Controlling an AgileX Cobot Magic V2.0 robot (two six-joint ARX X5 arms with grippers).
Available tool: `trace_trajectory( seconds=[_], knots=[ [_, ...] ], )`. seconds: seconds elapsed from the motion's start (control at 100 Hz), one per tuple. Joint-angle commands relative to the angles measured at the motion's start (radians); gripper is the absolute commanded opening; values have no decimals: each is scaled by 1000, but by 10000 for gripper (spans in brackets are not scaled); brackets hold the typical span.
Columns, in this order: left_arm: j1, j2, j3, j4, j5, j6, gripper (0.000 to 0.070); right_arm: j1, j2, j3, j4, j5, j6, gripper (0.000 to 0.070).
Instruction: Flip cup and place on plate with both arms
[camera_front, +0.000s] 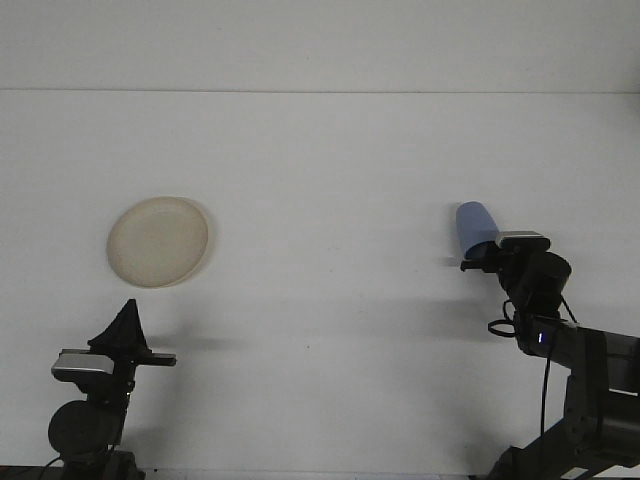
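- The right gripper (482, 258) is closed on the blue cup (474, 226), gripping it at the cup's near, lower end.
- The cup sticks up and away from that gripper, tilted a little to the left, so most of its body shows above the fingers.
- I cannot tell from here whether the cup is touching the table (330, 170) or held just clear of it; a faint shadow lies just left of the gripper.
- The right arm behind the gripper runs down to the lower right corner, with a small blue light showing on it.
- The plate (158, 241) lies flat on the table, well apart from the right gripper, far over to its left and at about the same depth.
- The left gripper (125, 322) sits just short of the plate, a little nearer to me, its dark fingers drawn together to a point with nothing between them.
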Motion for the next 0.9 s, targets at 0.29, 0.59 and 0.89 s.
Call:
trace_trajectory(
  seconds=[0.29,0.59,0.89],
  knots=[
    [0,-2,-20,10,1,5,11,57,-249,0,-251,39,53,0],
    [0,-2,-20,10,1,5,11,227,-661,1,-697,205,90,0],
    [0,-2,-20,10,1,5,11,422,-880,71,-1108,230,236,0]
  ],
)
